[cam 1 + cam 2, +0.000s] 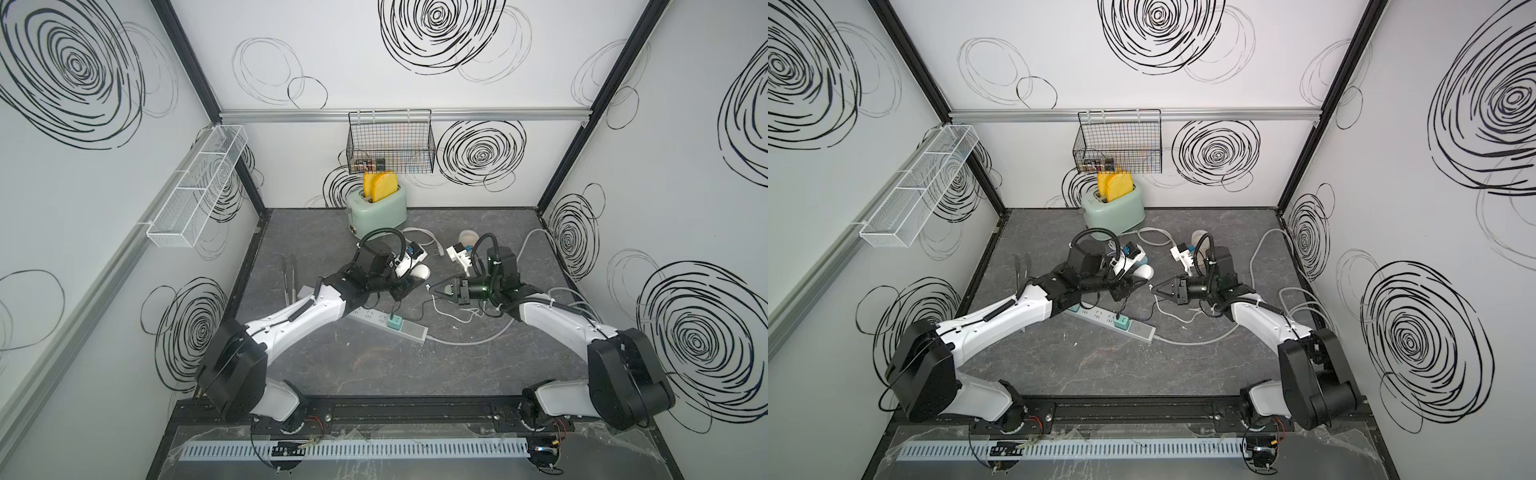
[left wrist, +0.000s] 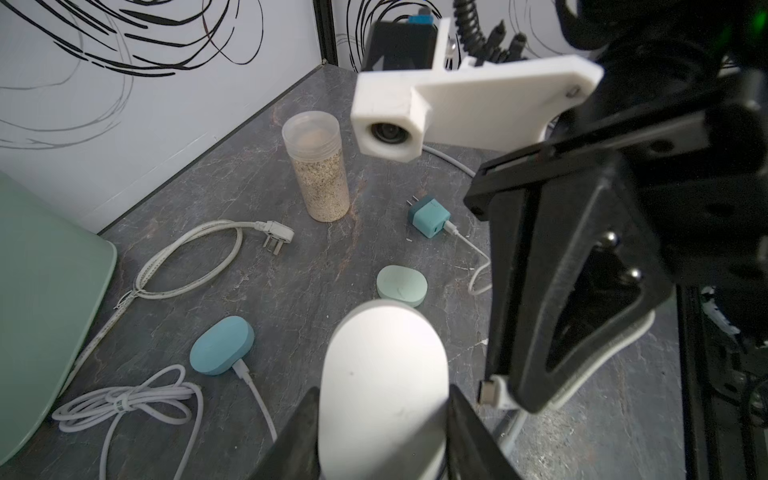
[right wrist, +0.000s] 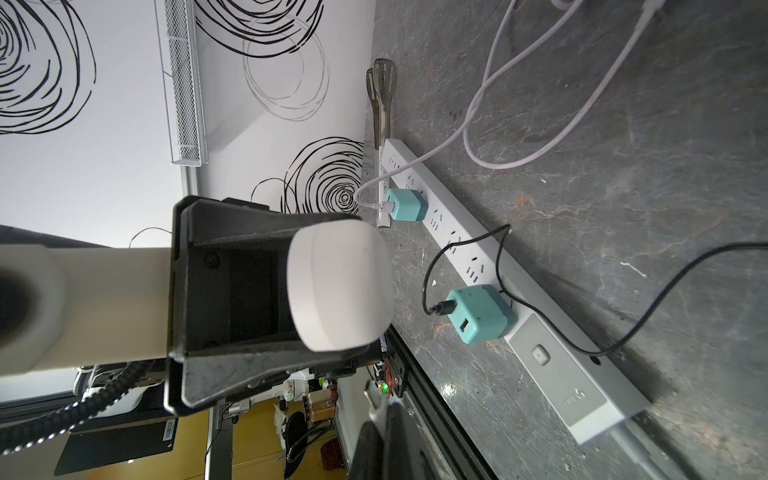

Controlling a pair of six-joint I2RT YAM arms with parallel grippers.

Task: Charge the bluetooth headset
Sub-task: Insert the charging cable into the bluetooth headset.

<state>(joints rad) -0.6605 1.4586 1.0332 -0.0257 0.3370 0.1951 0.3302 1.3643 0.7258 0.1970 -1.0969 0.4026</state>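
Tabletop [image 1: 353, 365] dark grey marble; walls [image 1: 332, 50] white, black swirls.

The white, rounded headset case [image 2: 384, 374] hangs above the table, pinched at its sides in the left gripper [image 2: 382, 419]. Just beside it, a white charging plug [image 2: 490, 390] juts from the right gripper [image 2: 519, 395], seemingly not touching the case.

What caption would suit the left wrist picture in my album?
Left end effector grips a white headset case; right end effector holds a charging plug beside it.
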